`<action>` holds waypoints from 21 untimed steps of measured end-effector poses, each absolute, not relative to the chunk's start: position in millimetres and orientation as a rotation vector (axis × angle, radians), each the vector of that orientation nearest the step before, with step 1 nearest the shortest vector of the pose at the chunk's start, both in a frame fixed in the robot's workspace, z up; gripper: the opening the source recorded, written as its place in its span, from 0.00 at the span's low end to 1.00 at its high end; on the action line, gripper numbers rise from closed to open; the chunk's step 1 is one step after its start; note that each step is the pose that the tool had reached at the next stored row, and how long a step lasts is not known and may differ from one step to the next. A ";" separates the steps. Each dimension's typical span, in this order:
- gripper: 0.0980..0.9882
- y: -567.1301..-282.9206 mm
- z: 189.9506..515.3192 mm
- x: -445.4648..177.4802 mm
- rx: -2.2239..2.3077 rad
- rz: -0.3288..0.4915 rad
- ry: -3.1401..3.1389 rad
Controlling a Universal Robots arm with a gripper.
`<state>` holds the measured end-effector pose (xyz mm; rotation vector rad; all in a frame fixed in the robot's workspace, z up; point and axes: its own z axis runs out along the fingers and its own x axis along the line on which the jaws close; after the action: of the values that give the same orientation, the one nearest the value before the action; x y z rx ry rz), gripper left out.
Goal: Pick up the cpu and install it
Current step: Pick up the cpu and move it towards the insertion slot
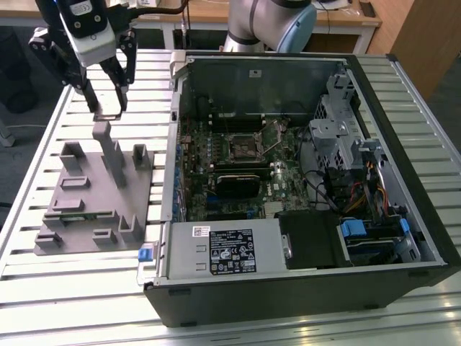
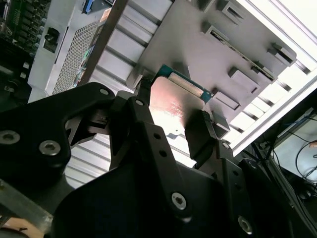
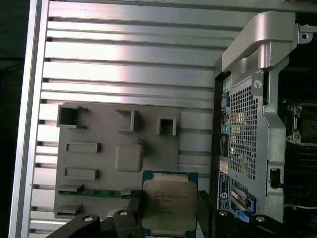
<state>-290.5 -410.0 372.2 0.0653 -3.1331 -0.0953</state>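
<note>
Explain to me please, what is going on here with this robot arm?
The arm's black gripper is shut on the small square CPU with the shiny metal top, gripping it by two opposite edges. It holds the chip above the grey moulded fixture plate on the slatted aluminium table. The open black computer case stands beside the plate, and the CPU is not yet in the black-framed socket on its motherboard.

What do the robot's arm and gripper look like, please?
The arm is silver-grey tubing with a light blue joint cap. The gripper has a black body with a light grey band and black linked jaws fastened with silver screws, as the second wrist view shows. A black cable leads from its body.
</note>
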 end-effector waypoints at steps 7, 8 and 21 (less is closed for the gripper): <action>0.49 -409.6 372.2 -280.0 0.065 -0.095 -3.133; 0.49 -409.4 372.2 -278.6 0.065 -0.095 -3.133; 0.49 -408.0 372.1 -257.4 0.065 -0.095 -3.133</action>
<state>-257.4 -408.0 372.1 0.0653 -3.1331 -0.0953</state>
